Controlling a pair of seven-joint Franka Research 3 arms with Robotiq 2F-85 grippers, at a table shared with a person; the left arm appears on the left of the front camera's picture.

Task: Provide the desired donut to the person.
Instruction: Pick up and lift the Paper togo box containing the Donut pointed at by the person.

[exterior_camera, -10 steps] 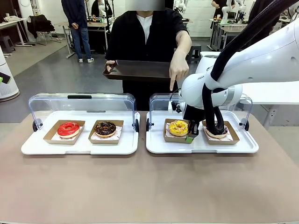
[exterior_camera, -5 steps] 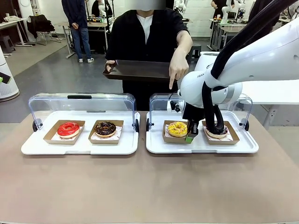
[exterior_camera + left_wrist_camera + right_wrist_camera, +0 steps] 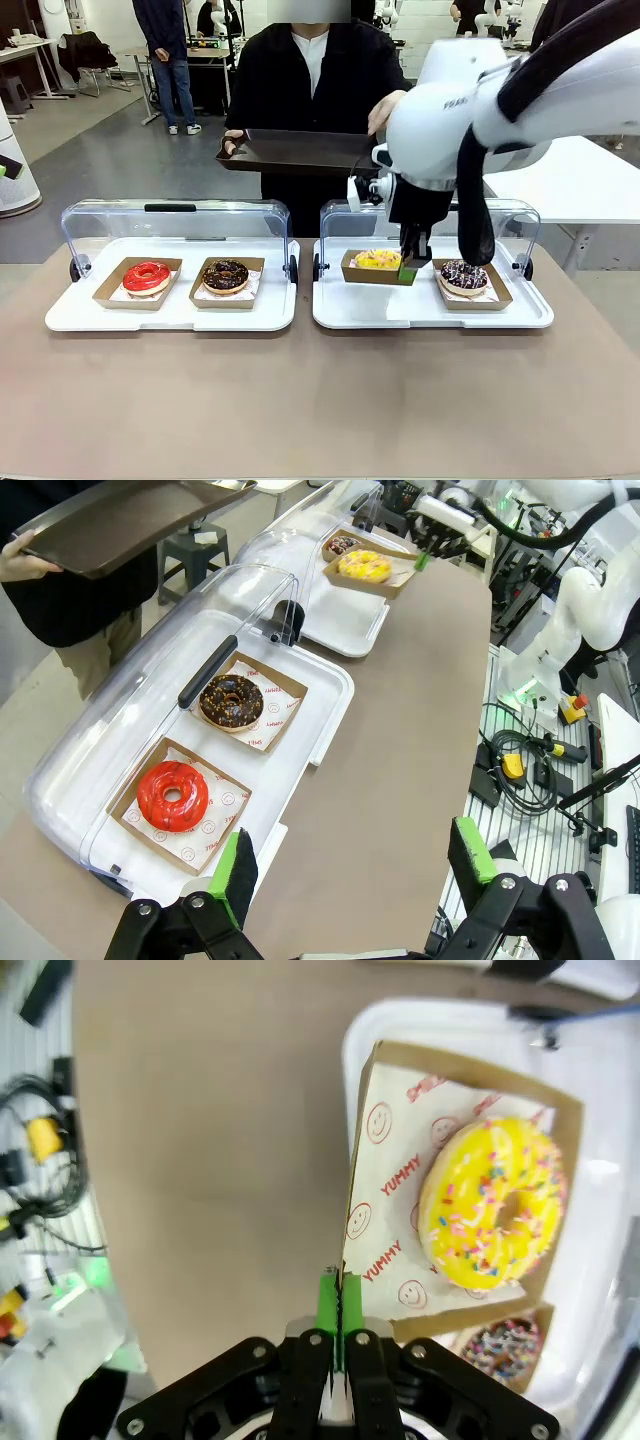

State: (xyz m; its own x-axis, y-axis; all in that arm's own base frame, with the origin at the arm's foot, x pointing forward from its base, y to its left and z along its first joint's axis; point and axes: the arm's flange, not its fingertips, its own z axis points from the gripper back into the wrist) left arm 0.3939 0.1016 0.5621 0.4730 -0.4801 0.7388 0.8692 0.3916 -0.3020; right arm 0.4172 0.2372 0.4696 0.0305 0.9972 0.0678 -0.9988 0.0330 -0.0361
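The right gripper [image 3: 337, 1300], jaws clamped on the carton [image 3: 375, 276] edge, holds the yellow donut [image 3: 377, 259] seemingly clear of the white tray [image 3: 380, 310]. Delivery to the brown tray [image 3: 300, 152] held by the person [image 3: 310, 70] remains. The left gripper [image 3: 350, 865] idles, jaws apart.

Left white plastic serving tray [image 3: 60, 318] rests on the brown tabletop [image 3: 320, 400], its clear domed lid [image 3: 170, 222] raised behind. On it, a red glazed ring donut [image 3: 147, 276] and a chocolate-glazed ring donut [image 3: 225, 274] lie side by side, not touching. A dark sprinkled donut [image 3: 464, 276] sits well apart to the right.
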